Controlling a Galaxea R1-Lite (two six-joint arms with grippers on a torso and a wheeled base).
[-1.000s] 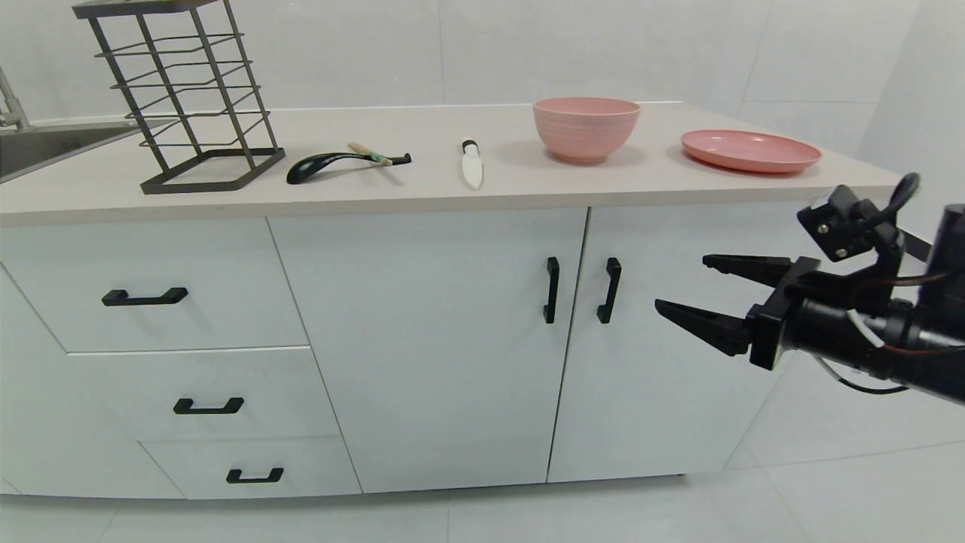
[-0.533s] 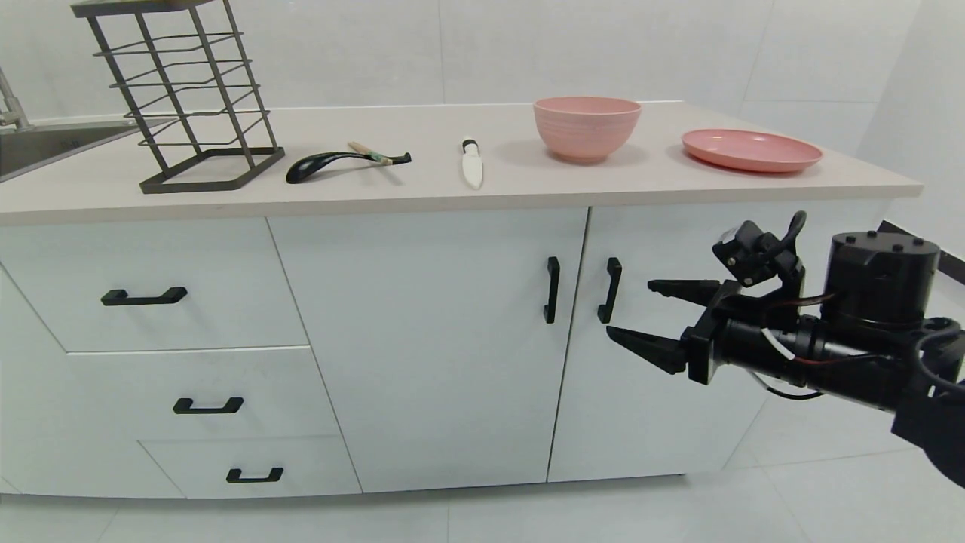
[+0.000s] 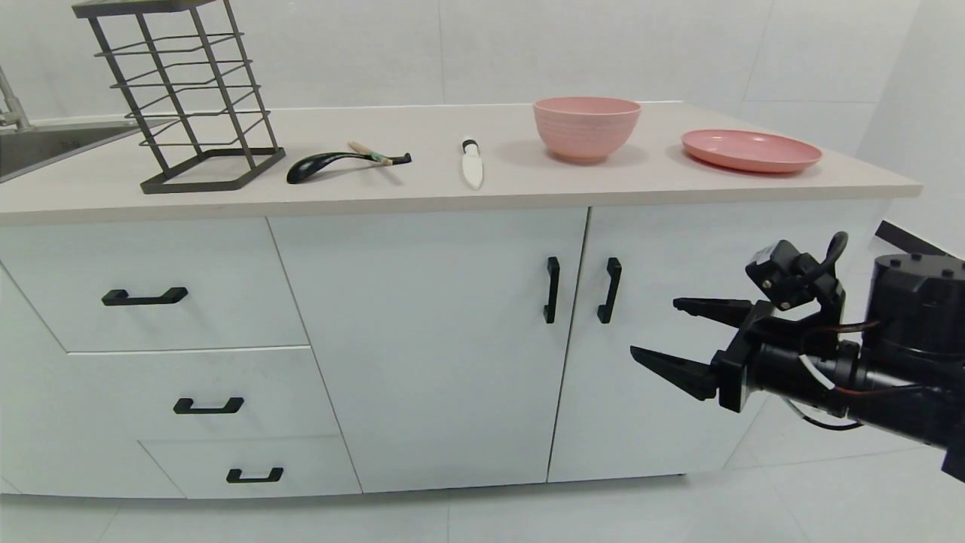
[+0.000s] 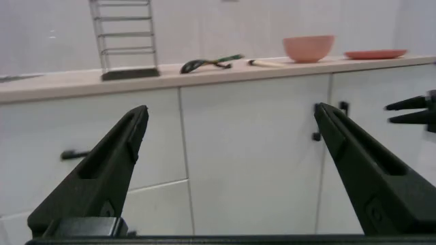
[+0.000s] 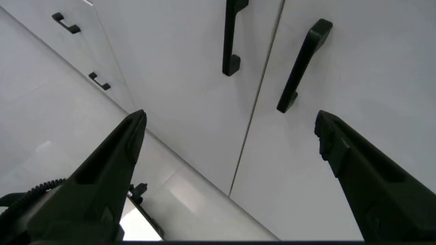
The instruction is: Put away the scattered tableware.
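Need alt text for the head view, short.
The open right gripper hangs level with a white cabinet's right door handle, close to it but not touching. On the countertop above, from the robot's left to right: a wire rack, black spoon, white knife, pink bowl and pink plate.

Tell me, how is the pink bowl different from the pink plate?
The bowl is deep with tall sides; the plate is flat and low. The plate is wider than the bowl. The bowl sits left of the plate, nearer the knife. Both are pink, on the counter.
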